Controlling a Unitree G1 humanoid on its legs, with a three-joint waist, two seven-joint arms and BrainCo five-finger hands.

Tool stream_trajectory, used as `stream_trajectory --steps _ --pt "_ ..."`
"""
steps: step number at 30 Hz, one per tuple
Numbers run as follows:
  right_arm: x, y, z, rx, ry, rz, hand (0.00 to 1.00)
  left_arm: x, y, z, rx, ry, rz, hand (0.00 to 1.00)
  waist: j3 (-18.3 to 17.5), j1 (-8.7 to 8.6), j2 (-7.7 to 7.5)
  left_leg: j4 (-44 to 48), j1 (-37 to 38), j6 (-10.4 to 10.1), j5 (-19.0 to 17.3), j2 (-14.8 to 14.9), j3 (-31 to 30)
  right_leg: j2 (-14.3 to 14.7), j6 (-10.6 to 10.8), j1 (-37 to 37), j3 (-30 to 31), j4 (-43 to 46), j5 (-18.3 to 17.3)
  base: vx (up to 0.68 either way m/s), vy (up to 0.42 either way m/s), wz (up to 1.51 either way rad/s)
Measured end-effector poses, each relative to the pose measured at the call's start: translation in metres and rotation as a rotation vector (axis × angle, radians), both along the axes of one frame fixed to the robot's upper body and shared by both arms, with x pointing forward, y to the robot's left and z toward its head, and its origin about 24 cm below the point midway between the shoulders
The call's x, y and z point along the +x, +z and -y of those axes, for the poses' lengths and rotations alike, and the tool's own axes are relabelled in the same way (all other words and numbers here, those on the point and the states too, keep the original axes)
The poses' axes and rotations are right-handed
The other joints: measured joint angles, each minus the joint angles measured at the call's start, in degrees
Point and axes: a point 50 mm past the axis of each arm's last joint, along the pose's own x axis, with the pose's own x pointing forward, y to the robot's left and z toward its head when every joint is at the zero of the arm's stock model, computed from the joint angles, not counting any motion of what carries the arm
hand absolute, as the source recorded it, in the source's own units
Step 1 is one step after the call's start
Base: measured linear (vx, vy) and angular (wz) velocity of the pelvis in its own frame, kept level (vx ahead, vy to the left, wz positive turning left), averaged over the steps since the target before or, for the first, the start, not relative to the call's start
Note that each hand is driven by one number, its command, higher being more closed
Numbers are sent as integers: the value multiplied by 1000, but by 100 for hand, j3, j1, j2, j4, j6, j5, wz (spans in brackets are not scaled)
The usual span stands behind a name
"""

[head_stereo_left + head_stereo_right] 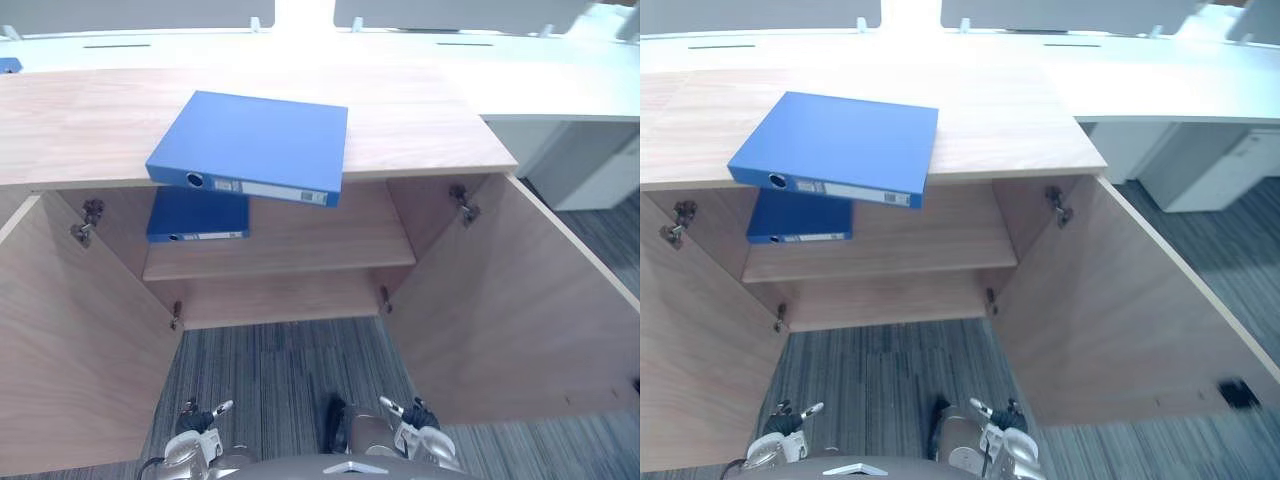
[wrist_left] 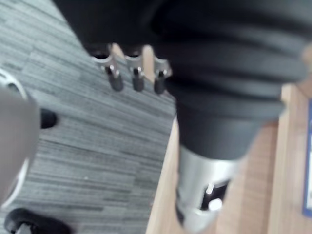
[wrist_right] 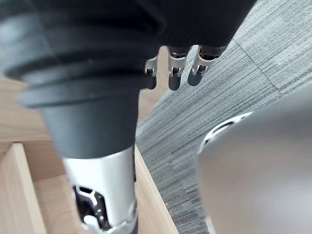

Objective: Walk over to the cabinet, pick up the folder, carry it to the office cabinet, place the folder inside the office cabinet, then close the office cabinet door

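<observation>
A blue folder (image 1: 255,140) lies flat on the wooden cabinet top (image 1: 420,120), its spine overhanging the front edge. A second blue folder (image 1: 197,215) lies on the shelf (image 1: 310,250) inside the cabinet, at the left. Both cabinet doors stand wide open. My left hand (image 1: 196,418) and right hand (image 1: 414,416) hang low by the floor, well short of the cabinet. In the wrist views the left hand's fingers (image 2: 135,80) and the right hand's fingers (image 3: 174,73) hang relaxed over the carpet and hold nothing.
The left door (image 1: 70,340) and the right door (image 1: 510,300) swing out toward me on either side of grey striped carpet (image 1: 280,370). White desks (image 1: 560,90) run behind the cabinet and off to the right.
</observation>
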Motion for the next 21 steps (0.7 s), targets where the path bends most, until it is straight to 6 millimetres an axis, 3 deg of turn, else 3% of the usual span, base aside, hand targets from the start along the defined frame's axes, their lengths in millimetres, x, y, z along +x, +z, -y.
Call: stream_trajectory --steps 2,3,4,6,8,10,12,13,14,15,16,18,21 --pt "-1 2 9 -23 -7 0 0 -9 -4 13 -39 20 -19 0 -123 -28 276 44 5 -43 -8 223 -94 113 -83 71 -251 138 -390 380 -231 47" --pt "1 2 11 -29 -4 2 0 -6 -3 16 -47 17 -9 0 -97 -73 353 527 -145 -57 3 384 -207 138 -89 271 -391 138 -568 342 -239 70" --pt "1 2 11 -29 -3 1 0 -4 -3 15 -47 19 -2 0 -89 -89 361 1068 -357 -59 5 487 -291 142 -96 414 -481 94 -628 286 -240 76" --pt "-3 1 11 -29 9 -14 0 2 1 12 -40 45 29 0 -84 10 368 3210 -1175 -156 37 914 -382 298 -150 954 -648 -203 -709 244 -182 25" --pt "-4 -1 9 -22 17 -22 0 0 1 8 -29 54 32 0 -80 116 333 3835 -1629 -49 -38 1066 -131 370 -193 1240 -616 -392 -766 214 -52 -30" --pt "-5 -1 9 -20 15 -27 0 1 2 9 -31 54 37 0 -76 150 322 3407 -1823 40 -121 1030 47 387 -170 1360 -530 -506 -756 214 21 -28" --pt "-5 -1 8 -18 15 -29 0 4 3 9 -30 53 44 0 -60 161 292 2309 -1847 51 -108 824 -9 371 -129 1455 -386 -577 -746 220 128 -38" --pt "-5 -1 9 -20 13 -30 0 3 2 11 -34 53 40 0 -74 158 317 1473 -1771 117 308 684 -100 403 -20 1466 -289 -578 -763 207 202 -49" --pt "-5 -2 6 -11 6 -31 0 0 2 7 -25 56 33 0 -90 178 280 1360 -1724 179 377 595 -83 379 65 1469 -163 -557 -802 177 153 -34" --pt "-6 -4 -2 14 0 -32 0 0 2 -1 -5 52 32 0 -116 146 60 1091 -1533 230 427 428 21 270 161 1515 -46 -656 -772 187 190 -25" --pt "-12 -6 -7 27 -6 -46 0 0 3 -6 9 51 33 0 -147 148 -43 929 -1441 239 435 325 130 166 230 1529 17 -795 -726 129 116 -18" --pt "-16 -8 -13 44 -11 -58 0 -2 3 -11 21 48 26 0 -232 147 -177 843 -1368 246 434 199 188 102 318 1623 83 -952 -649 154 128 -12" --pt "-20 -9 -13 48 -18 -67 0 -2 3 -10 21 28 20 0 -250 140 -194 505 -1098 367 514 17 210 20 327 1870 98 -1270 -467 124 109 5"
